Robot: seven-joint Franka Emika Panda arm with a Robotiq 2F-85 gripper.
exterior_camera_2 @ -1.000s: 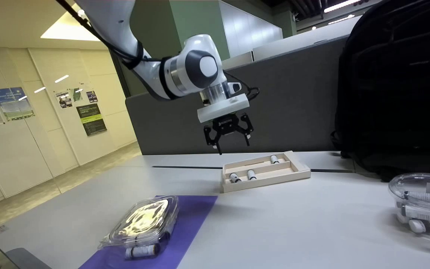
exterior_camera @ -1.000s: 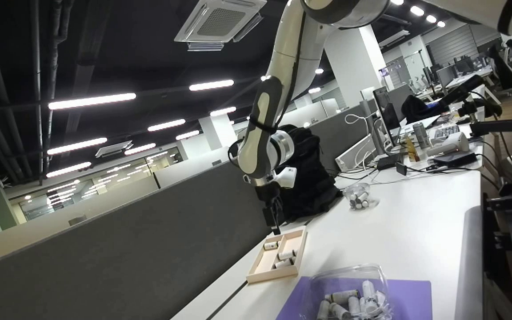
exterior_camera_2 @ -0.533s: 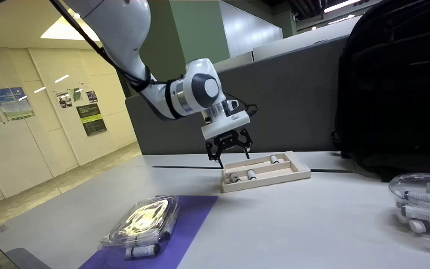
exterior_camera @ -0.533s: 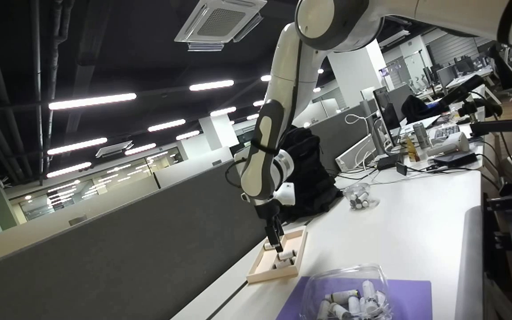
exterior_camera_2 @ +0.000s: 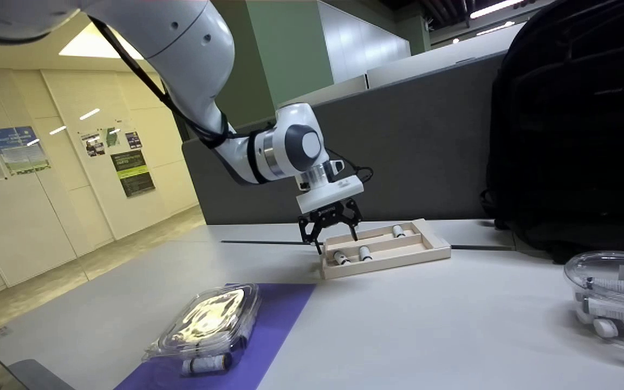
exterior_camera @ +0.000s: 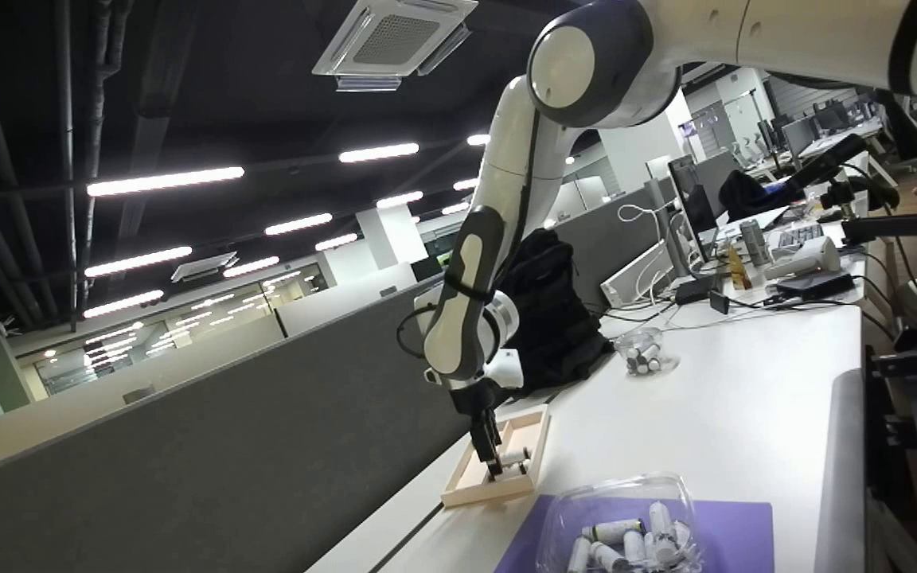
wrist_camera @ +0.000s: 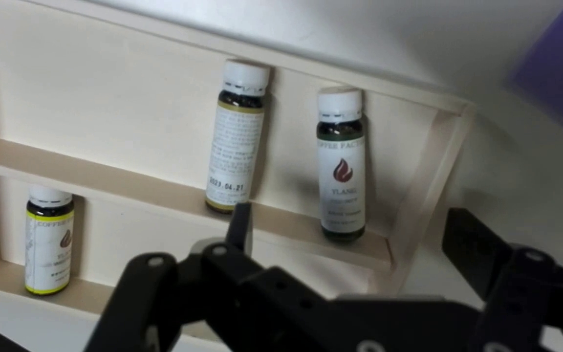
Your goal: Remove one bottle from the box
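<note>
A flat wooden tray [exterior_camera_2: 388, 265] with a divider holds three small white-capped bottles; it also shows in the wrist view [wrist_camera: 91, 171]. Two bottles, one with a gold band [wrist_camera: 235, 146] and one with a red flame label [wrist_camera: 342, 181], lie in one compartment near the tray's end. A yellow-banded bottle [wrist_camera: 49, 249] lies in the other compartment. My gripper [exterior_camera_2: 337, 244] is open and empty, low over that end of the tray. In the wrist view its fingers [wrist_camera: 350, 220] stand apart on either side of the flame-label bottle's lower end. The purple rectangle [exterior_camera: 733, 533] looks flat, like a sheet.
A clear plastic container [exterior_camera_2: 209, 319] with several bottles stands on the purple sheet. A round clear tub [exterior_camera_2: 615, 303] of bottles stands farther along the table. A black backpack [exterior_camera_2: 577, 135] and a grey partition [exterior_camera_2: 426, 151] stand behind the tray.
My gripper has come down from well above the tray to close over its end, staying open. In an exterior view it now covers the far bottle. The bottles and tray have not moved.
</note>
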